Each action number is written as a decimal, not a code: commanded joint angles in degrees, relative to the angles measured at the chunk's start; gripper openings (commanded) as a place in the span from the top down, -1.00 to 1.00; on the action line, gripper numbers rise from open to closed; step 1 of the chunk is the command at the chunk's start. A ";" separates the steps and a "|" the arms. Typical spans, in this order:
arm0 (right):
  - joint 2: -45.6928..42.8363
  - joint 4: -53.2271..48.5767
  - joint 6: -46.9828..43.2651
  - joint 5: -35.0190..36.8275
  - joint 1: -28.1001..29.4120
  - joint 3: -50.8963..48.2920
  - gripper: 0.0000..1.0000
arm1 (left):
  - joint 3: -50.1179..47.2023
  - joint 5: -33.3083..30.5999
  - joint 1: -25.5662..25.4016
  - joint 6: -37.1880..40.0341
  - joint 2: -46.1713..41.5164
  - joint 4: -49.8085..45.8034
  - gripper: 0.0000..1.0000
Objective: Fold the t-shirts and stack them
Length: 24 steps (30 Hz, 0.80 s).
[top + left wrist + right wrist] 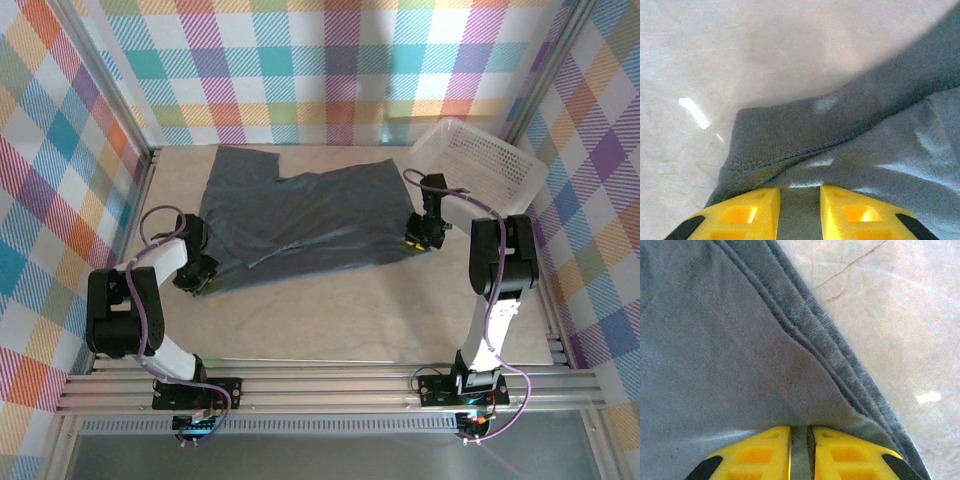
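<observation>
The t-shirt (300, 215) lies in the middle of the frame in the top view, partly folded and rumpled. Its lower edge runs slantwise across the pale worktop (330, 310). It looks light and limp, a thin knit that will sag and crease wherever it is not held. The stitched hem (790, 145) and the corners are thicker and hold their line best, so they seem the sound places to grip. Pulling gently between two such points should keep the fold straight.

The left tool (197, 275) sits at the shirt's lower left corner. In its wrist view the yellow fingers (747, 212) stand a little apart with grey cloth filling the gap, so I take it to be clamped on the corner beside the hem. The right tool (413, 238) is at the shirt's right edge. There its fingers (850, 452) are almost together, with a thin sliver of cloth nipped between them just inside the doubled hem.

Further up the frame the shirt reaches toward the upper left. A white mesh basket (500, 170) stands at the upper right, apart from the cloth.
</observation>
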 commanded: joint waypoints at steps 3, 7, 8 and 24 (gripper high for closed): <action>-5.77 -6.17 1.41 2.92 2.46 -9.82 0.64 | -4.89 -3.08 1.92 -1.30 -4.02 -3.21 0.43; -11.56 -5.17 4.94 2.69 4.57 -17.67 0.64 | -8.08 -2.52 2.00 -1.51 -6.48 -3.71 0.42; -13.51 -4.09 5.89 2.14 5.11 -20.53 0.64 | -8.83 -2.59 2.09 -1.51 -7.25 -3.93 0.42; -23.22 -2.04 -1.53 -2.31 7.44 -8.03 0.12 | 3.63 12.51 0.21 3.00 -21.63 -12.94 -0.12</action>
